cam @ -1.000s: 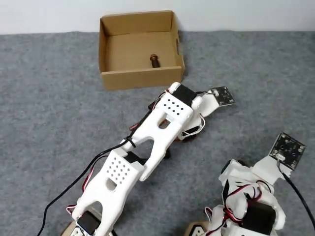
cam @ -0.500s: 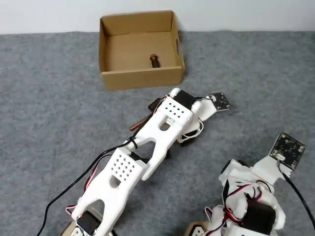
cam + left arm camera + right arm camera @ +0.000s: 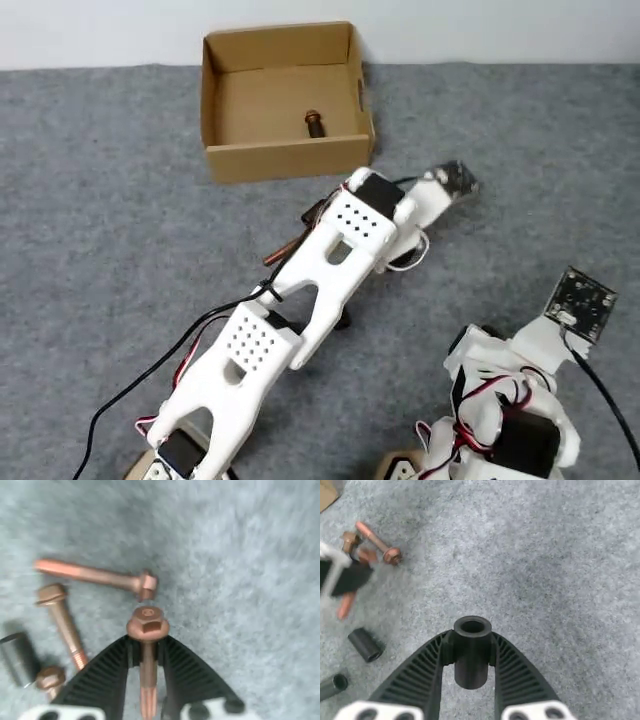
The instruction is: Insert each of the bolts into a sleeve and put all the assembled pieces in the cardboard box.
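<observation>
Both grippers are holding parts over the grey carpet point(image 3: 100, 250).
Left gripper point(image 3: 146, 647) is clamping a copper bolt point(image 3: 147, 625) by its shank, head sticking out past the fingertips; loose bolts point(image 3: 95, 575) are lying just beyond it. Right gripper point(image 3: 470, 642) is squeezing a black sleeve point(image 3: 471, 662), its open bore showing. The cardboard box point(image 3: 285, 160) is sitting well apart, with one assembled piece point(image 3: 313, 123) lying inside.

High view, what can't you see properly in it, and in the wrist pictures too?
High view: the left arm lies over the bolts, with one end poking out.
High view: the piece in the cardboard box is too small to tell apart.
Left wrist view: the picture edge cuts off a black sleeve.
</observation>
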